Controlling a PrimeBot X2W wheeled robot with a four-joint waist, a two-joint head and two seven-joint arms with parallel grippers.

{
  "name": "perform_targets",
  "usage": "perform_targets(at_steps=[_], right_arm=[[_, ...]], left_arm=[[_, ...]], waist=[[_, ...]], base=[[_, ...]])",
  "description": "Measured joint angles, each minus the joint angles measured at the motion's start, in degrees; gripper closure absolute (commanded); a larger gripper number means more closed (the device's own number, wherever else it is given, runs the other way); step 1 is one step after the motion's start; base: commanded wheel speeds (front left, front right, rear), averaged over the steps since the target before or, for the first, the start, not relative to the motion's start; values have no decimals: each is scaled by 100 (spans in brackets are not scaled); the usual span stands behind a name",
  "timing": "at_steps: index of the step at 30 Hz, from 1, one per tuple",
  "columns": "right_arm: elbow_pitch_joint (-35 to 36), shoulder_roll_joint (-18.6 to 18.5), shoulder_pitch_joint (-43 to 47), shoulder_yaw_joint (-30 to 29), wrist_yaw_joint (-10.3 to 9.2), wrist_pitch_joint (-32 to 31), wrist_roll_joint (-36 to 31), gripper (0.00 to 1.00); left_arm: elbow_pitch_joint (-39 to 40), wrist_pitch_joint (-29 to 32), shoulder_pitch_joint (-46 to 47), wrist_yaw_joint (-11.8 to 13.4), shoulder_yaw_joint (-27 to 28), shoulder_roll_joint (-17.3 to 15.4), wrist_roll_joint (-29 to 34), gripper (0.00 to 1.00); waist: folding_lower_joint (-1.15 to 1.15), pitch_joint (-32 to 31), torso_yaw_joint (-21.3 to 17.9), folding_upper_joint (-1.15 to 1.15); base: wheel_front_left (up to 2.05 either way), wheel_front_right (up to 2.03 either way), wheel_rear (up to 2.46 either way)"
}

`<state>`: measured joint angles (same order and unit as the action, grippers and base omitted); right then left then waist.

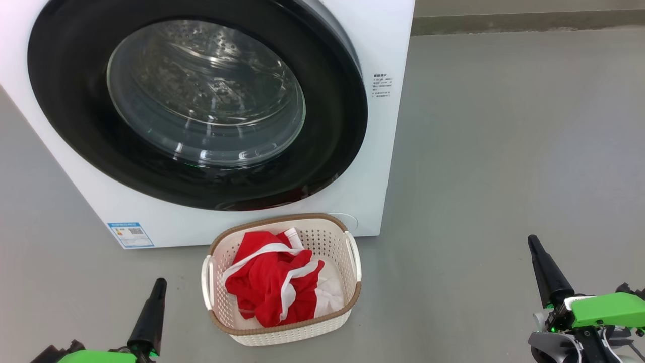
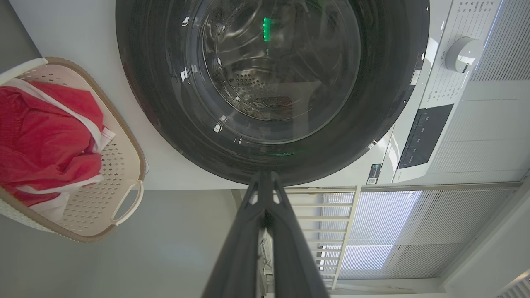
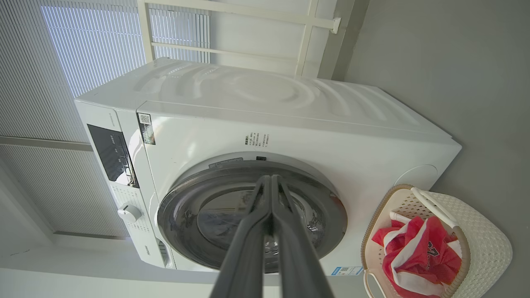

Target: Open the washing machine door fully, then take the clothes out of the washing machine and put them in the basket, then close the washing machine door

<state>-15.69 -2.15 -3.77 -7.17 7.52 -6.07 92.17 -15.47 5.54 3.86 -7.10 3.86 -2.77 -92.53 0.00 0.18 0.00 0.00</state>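
While both pairs of jaws are pressed together with nothing between them, the left gripper (image 1: 159, 285) hangs above the grey floor (image 1: 504, 151) at the lower left of the head view and the right gripper (image 1: 532, 241) at the lower right, each apart from everything else. Seen along the left gripper's own jaws, their closed tip lines up with the edge of the black rim of the washing machine door (image 1: 75, 126). In the right wrist view the closed jaws line up with the door's rim, near its edge.

Between the two grippers, nearer the left one, stands the basket (image 1: 322, 237). It is cream-white and perforated, with a brown woven-look rim and a white handle on each short side. It rests on the floor just before the bottom front edge of the washing machine (image 1: 385, 151), toward that front's right lower corner. Whether its far rim touches the white panel cannot be told. Inside the basket lie the clothes (image 1: 272, 282), a crumpled red bundle with white bands and a white part at its right, heaped toward the near and left walls. Bare perforated wall shows inside at the far right.

The door lies shut, flush on the machine's front, and the perforated steel drum (image 1: 201, 85) shows through its bulging glass. A small blue label (image 1: 130, 234) sits at the front's left lower corner. In the left wrist view a round knob (image 2: 463, 54) and a dark panel (image 2: 424, 136) mark the control strip.
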Motion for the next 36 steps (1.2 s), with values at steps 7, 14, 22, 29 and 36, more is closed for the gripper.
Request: perform_targets(at_steps=[7, 14, 22, 29, 36], right_arm=[[0, 0, 0, -1, 0, 0, 0, 100], [0, 0, 0, -3, 0, 0, 0, 100], [0, 0, 0, -7, 0, -1, 0, 100], [0, 0, 0, -8, 0, -1, 0, 100], [0, 1, 0, -9, 0, -1, 0, 100]], left_arm=[[0, 1, 0, 0, 5, 1, 0, 100], [0, 1, 0, 0, 10, 2, 0, 100], [0, 44, 0, 0, 15, 3, 0, 100], [0, 44, 0, 0, 21, 4, 0, 100], [0, 44, 0, 0, 25, 7, 0, 100]], waist=[[0, 0, 0, 0], [0, 0, 0, 0], [0, 0, 0, 0], [0, 0, 0, 0], [0, 0, 0, 0]], base=[[0, 0, 0], [0, 0, 0], [0, 0, 0], [0, 0, 0], [0, 0, 0]])
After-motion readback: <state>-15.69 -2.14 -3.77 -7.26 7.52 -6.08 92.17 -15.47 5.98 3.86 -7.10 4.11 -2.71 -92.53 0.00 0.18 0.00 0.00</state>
